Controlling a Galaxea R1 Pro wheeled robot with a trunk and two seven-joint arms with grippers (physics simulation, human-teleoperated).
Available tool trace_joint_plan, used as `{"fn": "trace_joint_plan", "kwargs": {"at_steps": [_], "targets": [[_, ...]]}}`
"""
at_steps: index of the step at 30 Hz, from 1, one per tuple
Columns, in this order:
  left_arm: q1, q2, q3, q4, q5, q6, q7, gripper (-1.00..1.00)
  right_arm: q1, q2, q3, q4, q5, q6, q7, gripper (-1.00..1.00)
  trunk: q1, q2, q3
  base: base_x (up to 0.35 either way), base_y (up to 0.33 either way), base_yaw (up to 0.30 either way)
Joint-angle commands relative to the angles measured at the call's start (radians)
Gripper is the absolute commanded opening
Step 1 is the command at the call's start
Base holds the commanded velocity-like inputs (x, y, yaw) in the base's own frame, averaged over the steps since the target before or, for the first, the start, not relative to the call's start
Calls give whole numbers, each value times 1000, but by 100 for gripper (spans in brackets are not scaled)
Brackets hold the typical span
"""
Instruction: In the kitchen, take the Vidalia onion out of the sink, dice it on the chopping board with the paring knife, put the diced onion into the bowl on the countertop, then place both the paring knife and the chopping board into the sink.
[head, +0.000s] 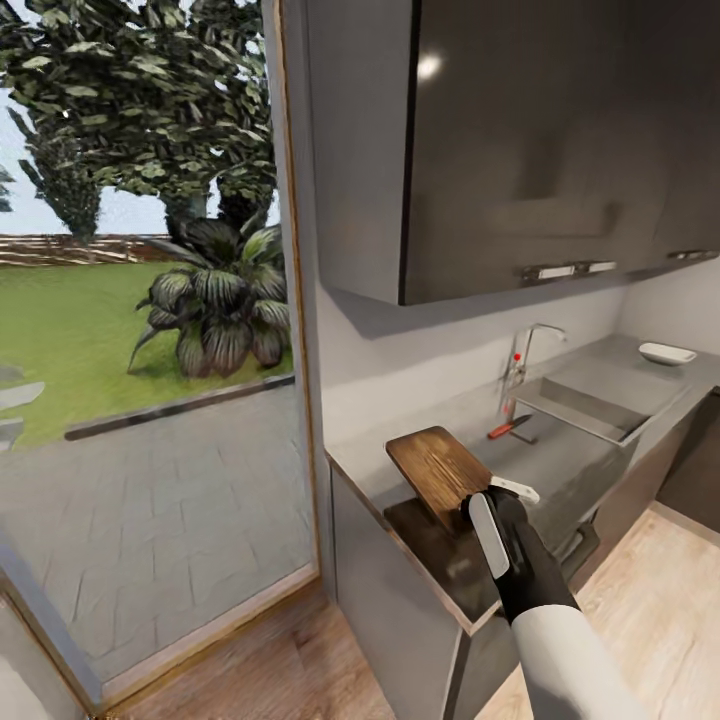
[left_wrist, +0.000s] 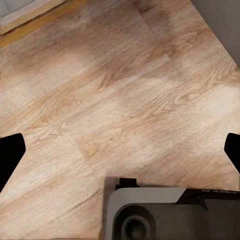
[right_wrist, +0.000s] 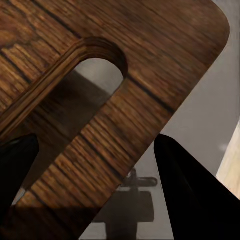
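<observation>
Right gripper (head: 478, 508) pinching chopping board (head: 440, 468) at handle-slot end, board tilted up off countertop (head: 560, 470), likely for carry to sink (head: 590, 405). Paring knife (head: 509, 427) lying on worktop just beside sink, near tap (head: 528, 350). Bowl (head: 667, 353) beyond sink. Left gripper (left_wrist: 120, 150) spread, hanging over wood floor (left_wrist: 100, 90), idle.

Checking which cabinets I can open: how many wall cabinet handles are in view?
2. One wall cabinet handle under the dark door above the sink; a second handle at the picture's right edge. Others may be out of frame.
</observation>
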Motion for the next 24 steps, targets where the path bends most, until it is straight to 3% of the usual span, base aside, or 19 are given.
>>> {"fn": "trace_joint_plan", "kwargs": {"at_steps": [1, 24], "targets": [[0, 0, 0, -1, 6, -2, 0, 100, 0, 0, -1, -1, -11, 0, -9, -100, 0, 0, 1, -52, -173, 238], [0, -1, -1, 1, 6, -2, 0, 100, 0, 0, 0, 0, -11, 0, -9, -100, 0, 0, 23, -31, -209, 250]]}}
